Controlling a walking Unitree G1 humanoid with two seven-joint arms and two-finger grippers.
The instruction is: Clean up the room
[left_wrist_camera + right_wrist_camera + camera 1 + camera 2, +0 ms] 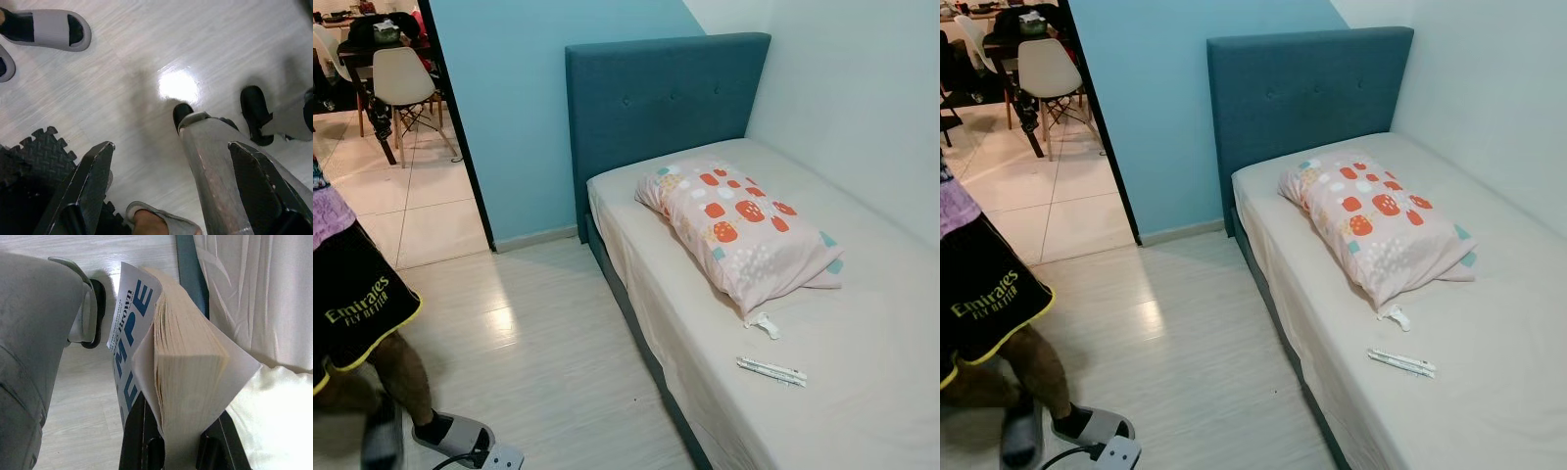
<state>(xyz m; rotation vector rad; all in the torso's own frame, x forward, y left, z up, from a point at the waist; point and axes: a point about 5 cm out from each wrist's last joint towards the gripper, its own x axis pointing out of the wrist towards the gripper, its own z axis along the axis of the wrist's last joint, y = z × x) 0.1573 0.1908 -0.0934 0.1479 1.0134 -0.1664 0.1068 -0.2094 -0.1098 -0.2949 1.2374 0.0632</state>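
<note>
Head views: bed [862, 392] carries a pillow [739, 230] and a pen [771, 370]; tidying looks unfinished.
Left wrist view: left gripper [171, 191] released, jaws wide, floor [146, 49] beneath.
Right wrist view: right gripper [183, 450] grasps a book [188, 377] between its jaws, bed edge just beyond; not yet placed.

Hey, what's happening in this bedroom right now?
A robot is tidying up. Its right tool is clamped on a thick paperback book, held low beside the bed. Its left tool hangs open over the pale floor, holding nothing. On the bed lie a patterned pillow, a small white item and a thin white stick-like thing. A person in slippers stands at the robot's left.
</note>
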